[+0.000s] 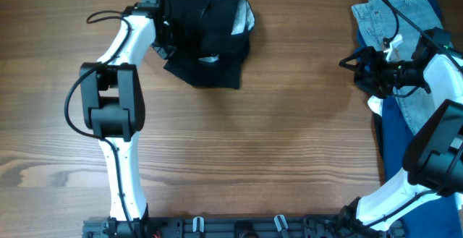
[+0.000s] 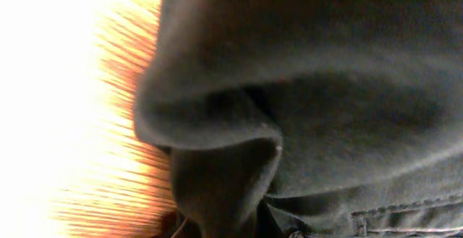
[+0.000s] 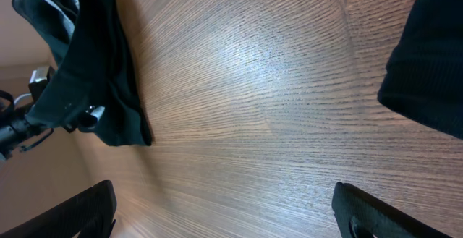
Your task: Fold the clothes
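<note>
The clothes (image 1: 210,46) include one black garment, crumpled at the table's far side with a pale patch on its right edge. My left gripper (image 1: 168,41) is at the garment's left edge. In the left wrist view black fabric (image 2: 304,86) fills most of the frame and bunches down into the jaws, which are shut on it and hidden by it. My right gripper (image 1: 354,71) hovers over bare wood at the right, far from the garment. In its own view the right gripper (image 3: 231,213) stands wide open and empty, with the black garment in the distance.
Light blue jeans (image 1: 394,14) lie at the far right corner, with dark blue fabric (image 1: 394,137) below them along the right edge. Dark ribbed fabric (image 3: 427,57) shows close to the right gripper. Wooden table (image 1: 275,144) spans the middle and front.
</note>
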Action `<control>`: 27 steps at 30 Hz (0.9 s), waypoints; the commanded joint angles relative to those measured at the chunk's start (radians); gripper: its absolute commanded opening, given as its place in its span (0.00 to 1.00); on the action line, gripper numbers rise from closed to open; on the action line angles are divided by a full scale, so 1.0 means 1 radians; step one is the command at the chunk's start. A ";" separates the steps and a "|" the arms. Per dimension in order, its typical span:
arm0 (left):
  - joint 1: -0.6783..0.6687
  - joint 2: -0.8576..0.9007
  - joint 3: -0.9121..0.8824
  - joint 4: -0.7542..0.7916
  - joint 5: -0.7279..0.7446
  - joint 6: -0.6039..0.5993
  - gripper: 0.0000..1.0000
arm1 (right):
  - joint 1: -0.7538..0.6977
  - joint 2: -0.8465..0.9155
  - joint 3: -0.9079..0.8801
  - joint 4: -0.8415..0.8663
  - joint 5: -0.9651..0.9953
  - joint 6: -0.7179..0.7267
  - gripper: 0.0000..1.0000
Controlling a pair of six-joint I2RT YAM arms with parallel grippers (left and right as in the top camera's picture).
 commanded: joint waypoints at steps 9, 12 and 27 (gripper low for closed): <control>0.151 0.054 -0.066 0.045 -0.119 -0.106 0.04 | 0.083 -0.025 0.022 -0.013 -0.024 -0.060 0.96; 0.188 0.011 -0.066 0.069 -0.135 -0.071 0.04 | 0.109 -0.025 0.022 -0.006 -0.024 -0.043 0.98; 0.219 -0.084 -0.066 0.000 -0.109 0.102 0.04 | 0.193 -0.025 0.022 0.048 -0.023 0.043 0.99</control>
